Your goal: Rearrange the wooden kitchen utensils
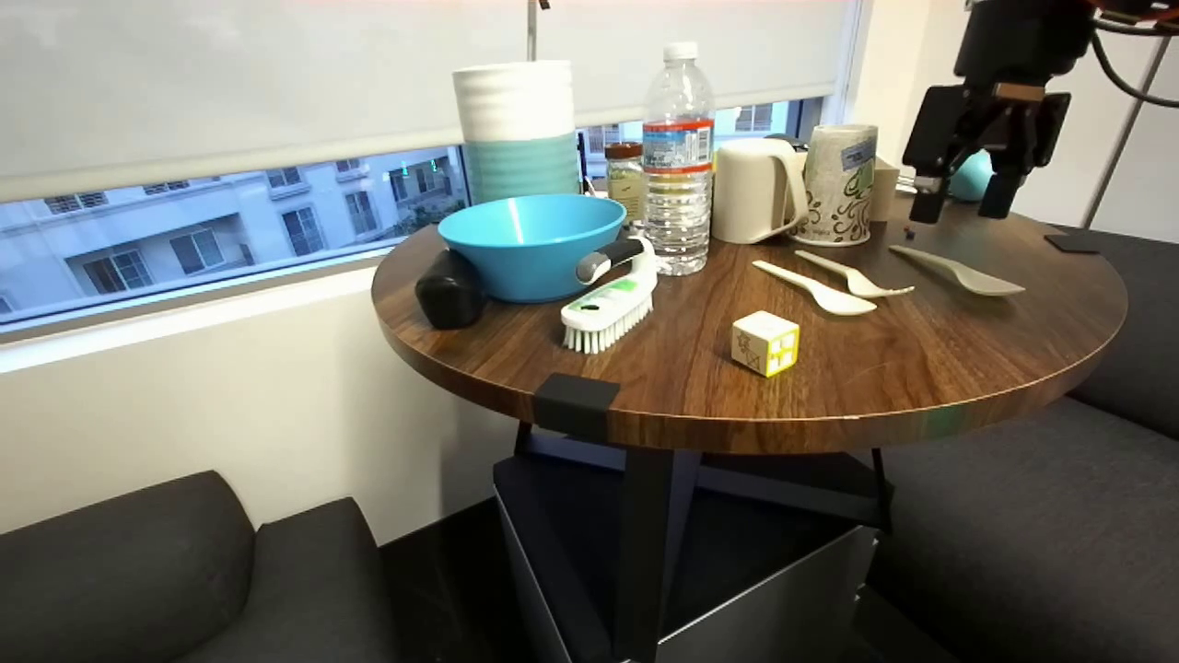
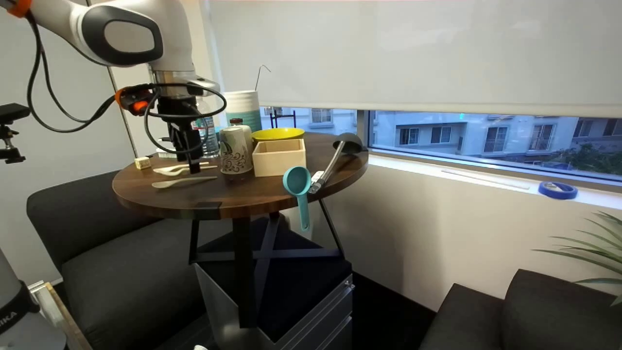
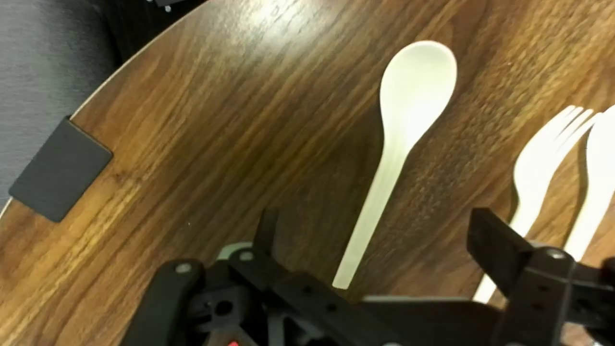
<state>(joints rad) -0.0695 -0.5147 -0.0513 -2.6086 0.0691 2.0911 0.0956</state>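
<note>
Wrist view: gripper, jaws wide, above the table with pale spoon, fork and 1 half-visible utensil.

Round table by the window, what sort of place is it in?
Probably an office lounge or break nook: dark cushioned seats beside the table, a drawer cabinet below it, and a roller shade over the window.

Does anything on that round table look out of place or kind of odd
Yes. In an exterior view, the teal, round-bowled, plastic-looking scoop stands out: its handle juts past the edge of the round, brown wooden table, so it could perhaps get knocked off.
</note>
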